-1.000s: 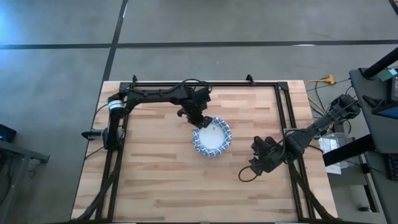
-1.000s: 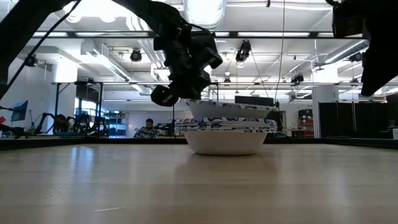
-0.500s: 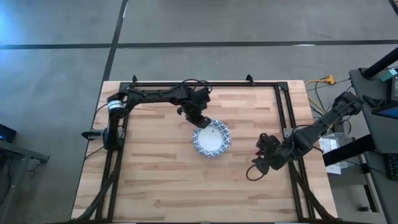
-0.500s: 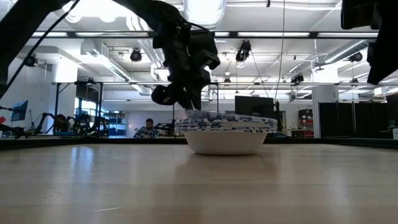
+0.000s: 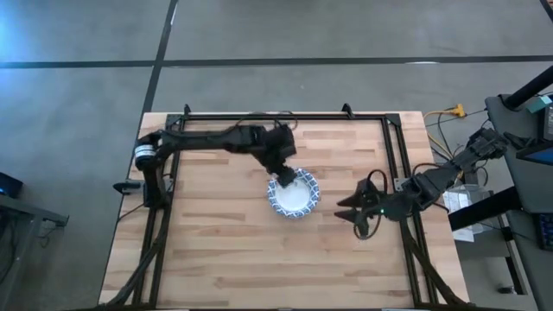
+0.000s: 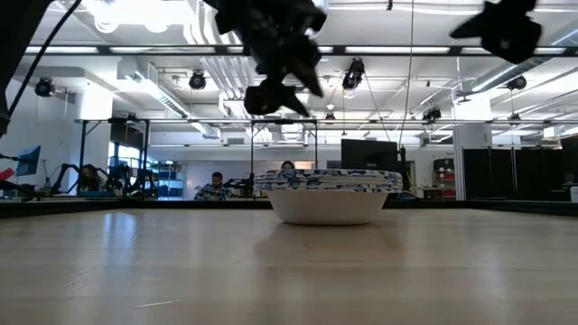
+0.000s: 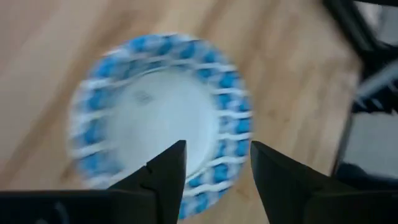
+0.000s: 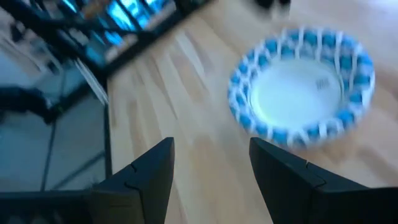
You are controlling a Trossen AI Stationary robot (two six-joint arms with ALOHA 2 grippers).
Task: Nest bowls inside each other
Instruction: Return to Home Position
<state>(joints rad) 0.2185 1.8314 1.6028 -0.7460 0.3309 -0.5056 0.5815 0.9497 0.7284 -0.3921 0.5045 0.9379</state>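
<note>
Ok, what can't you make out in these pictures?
How many bowls are nested: high view shows only the top one; low view's rims are too fine to count.
Rim pattern detail: blurred in both wrist views.
Left gripper in the low view: a dark blur, fingers indistinct.

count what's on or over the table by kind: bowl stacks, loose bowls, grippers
bowl stack: 1 (bowls in it are nested too tightly to count)
loose bowls: 0
grippers: 2, left gripper and right gripper, both open
total: 3
</note>
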